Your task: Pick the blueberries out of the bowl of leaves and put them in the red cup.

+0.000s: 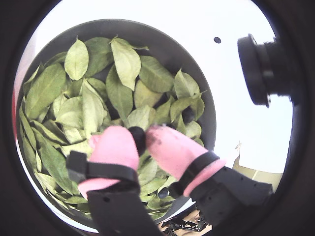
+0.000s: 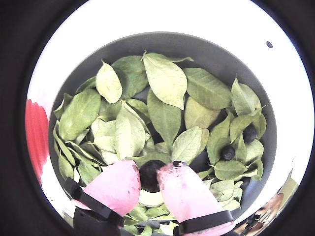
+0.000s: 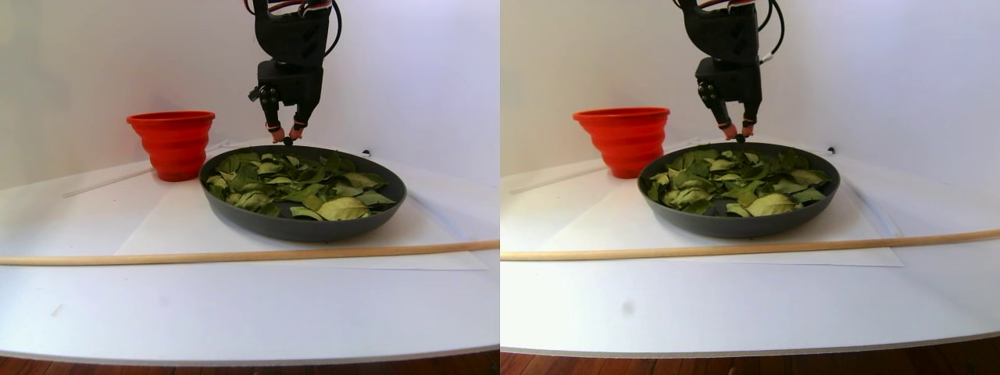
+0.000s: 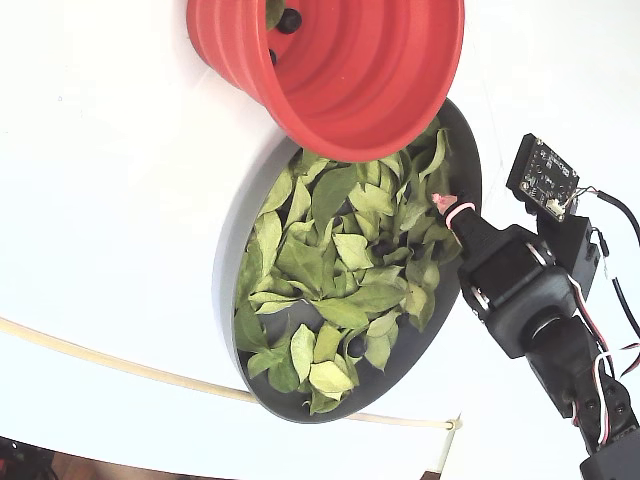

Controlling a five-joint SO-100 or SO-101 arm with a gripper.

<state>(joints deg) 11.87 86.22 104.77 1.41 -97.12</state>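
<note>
Pinching a single berry point(image 2: 149, 175) between its pink-tipped fingers point(image 2: 116, 189), the claw point(image 1: 138, 139) hangs just above the bowl point(image 2: 221, 54), over the leaves point(image 2: 165, 78) near the rim. In the stereo pair view the dark berry shows at the fingertips, clear of the leaf pile, with the cup point(image 3: 172, 143) standing just beside the bowl on the white surface point(image 3: 234, 305). At least two more berries point(image 2: 227, 152) lie half hidden among leaves toward the right of a wrist view (the fixed view shows dark berries already inside the cup). The likely trouble lies in the grip: the berry is round, held only at the very tips, and could squirt out or be crushed on the way across. A drop would bury it under leaves or send it rolling over the surface, and a low swing risks knocking the cup's rim.
</note>
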